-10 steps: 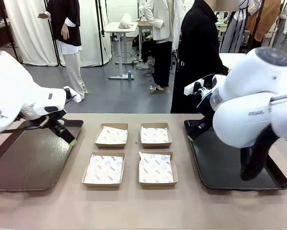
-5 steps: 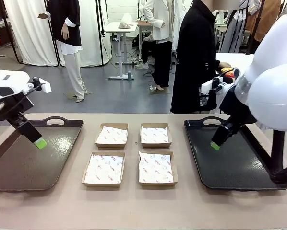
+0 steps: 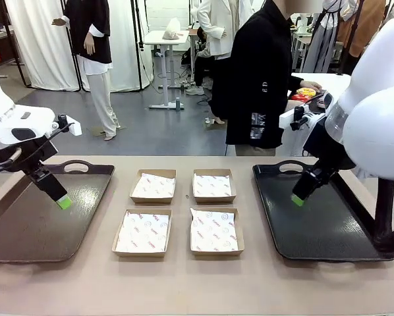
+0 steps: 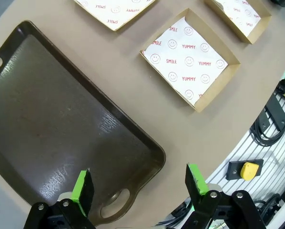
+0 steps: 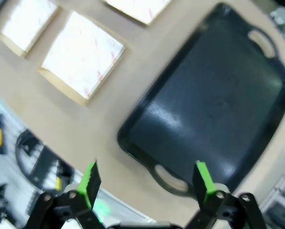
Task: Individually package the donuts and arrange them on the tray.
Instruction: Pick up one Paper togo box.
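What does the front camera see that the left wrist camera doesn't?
Front adds: a person in black across the table, the black tray, the right gripper hanging over it. Left wrist adds: smiley faces and the words SMILE and YUMMY on a box's paper, plus cables past the table edge. Both: the brown tray, paper-lined boxes, the open left gripper.

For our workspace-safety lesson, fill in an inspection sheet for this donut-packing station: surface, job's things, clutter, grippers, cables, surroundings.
Surface: beige table.
Job's things: left tray, right tray, four paper-lined boxes between them; red and yellow donuts on a white table behind.
Clutter: nothing seen.
Grippers: left gripper open over the left tray; right gripper open over the right tray.
Cables: black cables beyond the table edge.
Surroundings: person in black at the far side.
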`<state>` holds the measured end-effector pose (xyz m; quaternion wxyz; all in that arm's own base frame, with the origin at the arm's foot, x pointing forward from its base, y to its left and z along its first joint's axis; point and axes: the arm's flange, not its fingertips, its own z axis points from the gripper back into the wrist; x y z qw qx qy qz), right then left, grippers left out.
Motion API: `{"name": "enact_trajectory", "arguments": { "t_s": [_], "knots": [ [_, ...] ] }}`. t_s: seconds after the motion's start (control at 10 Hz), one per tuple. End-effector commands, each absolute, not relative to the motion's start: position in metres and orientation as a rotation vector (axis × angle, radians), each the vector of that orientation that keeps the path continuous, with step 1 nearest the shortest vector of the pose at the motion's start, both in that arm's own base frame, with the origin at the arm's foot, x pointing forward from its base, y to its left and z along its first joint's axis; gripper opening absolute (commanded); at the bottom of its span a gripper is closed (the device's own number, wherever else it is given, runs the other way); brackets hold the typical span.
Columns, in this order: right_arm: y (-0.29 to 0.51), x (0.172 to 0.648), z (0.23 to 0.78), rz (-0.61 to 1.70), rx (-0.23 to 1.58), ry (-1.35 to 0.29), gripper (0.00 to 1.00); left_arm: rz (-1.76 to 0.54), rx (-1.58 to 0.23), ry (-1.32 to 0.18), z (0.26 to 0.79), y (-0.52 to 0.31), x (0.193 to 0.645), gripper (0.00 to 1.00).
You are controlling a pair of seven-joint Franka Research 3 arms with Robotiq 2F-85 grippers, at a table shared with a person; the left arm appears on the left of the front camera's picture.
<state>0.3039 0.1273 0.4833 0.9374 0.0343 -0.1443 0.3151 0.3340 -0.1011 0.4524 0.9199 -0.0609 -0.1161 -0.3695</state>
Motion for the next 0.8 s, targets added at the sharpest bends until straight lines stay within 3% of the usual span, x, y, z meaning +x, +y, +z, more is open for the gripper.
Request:
{"name": "enact_trajectory", "arguments": {
  "t_s": [0.0,0.3,0.7],
  "knots": [
    [0.083,0.308,0.471,0.444,0.568,-0.340,1.00,-0.694,-0.368,-0.257,0.460,-0.081,0.332,1.00],
    [0.009,0.311,0.440,0.189,1.106,-0.353,1.00,-0.573,-0.924,-0.270,0.470,-0.024,0.334,1.00],
    [-0.059,0.292,0.429,0.126,1.343,-0.393,1.00,-0.357,-1.244,-0.283,0.461,0.064,0.321,1.00]
  ]
}}
